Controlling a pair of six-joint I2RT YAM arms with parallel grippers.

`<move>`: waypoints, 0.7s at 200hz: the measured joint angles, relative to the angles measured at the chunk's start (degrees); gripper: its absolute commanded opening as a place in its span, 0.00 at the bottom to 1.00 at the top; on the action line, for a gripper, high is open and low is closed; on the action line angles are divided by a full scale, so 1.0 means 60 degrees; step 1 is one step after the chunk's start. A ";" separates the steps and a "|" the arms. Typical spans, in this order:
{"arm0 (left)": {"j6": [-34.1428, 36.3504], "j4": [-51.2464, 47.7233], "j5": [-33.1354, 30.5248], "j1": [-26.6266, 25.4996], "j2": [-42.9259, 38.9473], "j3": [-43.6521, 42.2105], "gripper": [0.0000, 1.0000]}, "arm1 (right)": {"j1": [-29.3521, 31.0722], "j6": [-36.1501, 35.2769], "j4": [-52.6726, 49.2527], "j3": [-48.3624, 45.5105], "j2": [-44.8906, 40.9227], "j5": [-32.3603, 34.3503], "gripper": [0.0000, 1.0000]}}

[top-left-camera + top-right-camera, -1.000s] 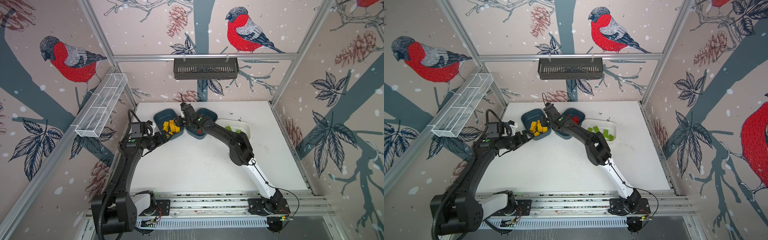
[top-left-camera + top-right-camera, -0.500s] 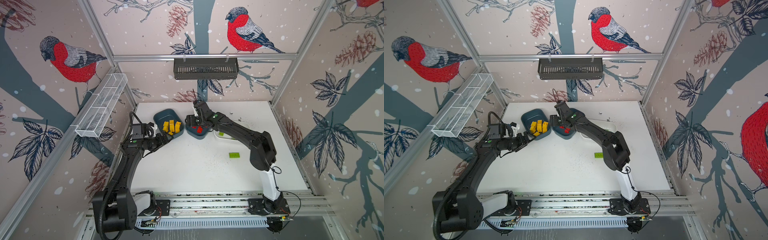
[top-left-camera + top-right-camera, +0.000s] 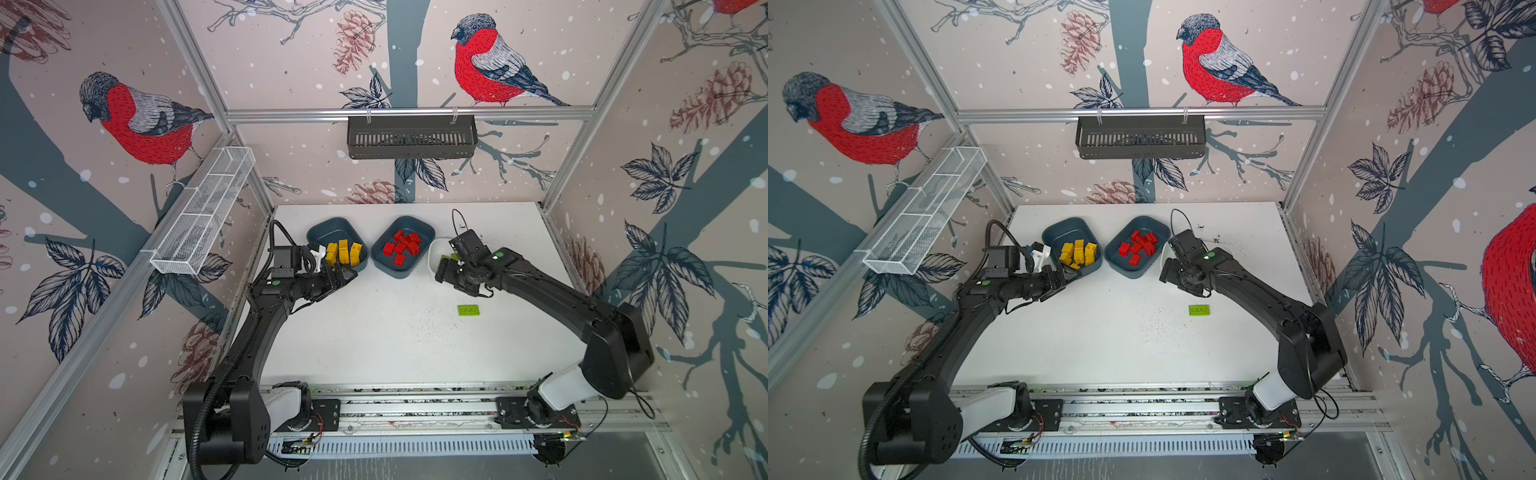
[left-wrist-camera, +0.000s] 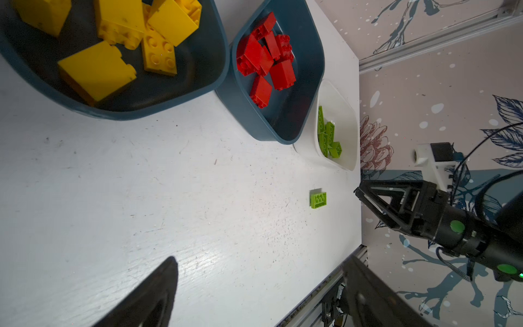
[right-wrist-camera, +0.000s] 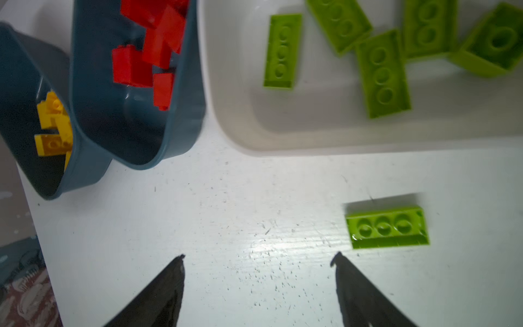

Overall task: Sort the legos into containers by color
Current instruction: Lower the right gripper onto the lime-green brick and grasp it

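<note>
Right gripper (image 3: 446, 266) pulled back off red-brick tub (image 3: 422, 227), now over near corner of white tub (image 3: 433, 254), jaws spread, empty. Left gripper (image 3: 343, 276) spread, empty, by yellow-brick tub (image 3: 328, 229). Loose lime brick (image 3: 468, 310) on open table (image 3: 395, 345), clear of tubs.

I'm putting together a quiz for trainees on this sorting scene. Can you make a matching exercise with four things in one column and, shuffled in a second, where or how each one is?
1. yellow legos
2. red legos
3. loose green lego
4. right gripper

A. open, empty
B. on the table, outside every tub
C. in the middle tub
D. in the leftmost tub

Pairs: 1-D, 2-C, 3-B, 4-A
</note>
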 measured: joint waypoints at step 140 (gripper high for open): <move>-0.0415 0.1461 0.0605 -0.0474 0.0503 -0.0273 0.91 | -0.1151 0.6386 0.0084 -0.2951 -0.0849 -0.0433 0.86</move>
